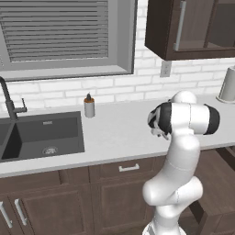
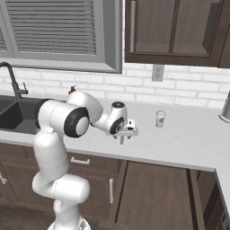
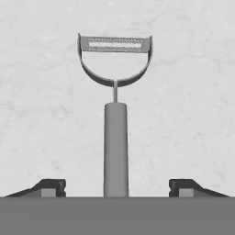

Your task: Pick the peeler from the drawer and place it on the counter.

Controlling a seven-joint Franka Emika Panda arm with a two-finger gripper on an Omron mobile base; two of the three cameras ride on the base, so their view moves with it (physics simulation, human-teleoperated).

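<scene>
Gripper: the gripper (image 3: 116, 188) has its two dark fingertips (image 3: 51, 187) spread wide apart, clamped on nothing; in the right base view the gripper (image 2: 122, 140) points down over the counter's front strip.
Peeler: the peeler (image 3: 115, 114) lies flat on the pale surface, midway between the two tips; its handle runs up the middle of the hand view from the bottom edge, its Y-shaped blade head at the far end. Neither tip touches the handle; there is clear surface on both sides.
Peeler, base views: a thin grey sliver hangs just below the hand in the right base view; I cannot tell whether that is the peeler or a finger.
Drawer: the drawer (image 2: 157, 193) stands pulled out below the counter edge, to the right of the arm, with a plain brown inside.
Counter: the counter (image 1: 119, 133) is a pale slab running across both base views.
Right base view adds: a white cup with green band (image 2: 160, 118) stands on the counter, beyond the gripper and to its right.
Left base view adds: the arm's elbow covers the hand; the dark sink (image 1: 43, 135) and a soap bottle (image 1: 89, 106) lie to the left.
</scene>
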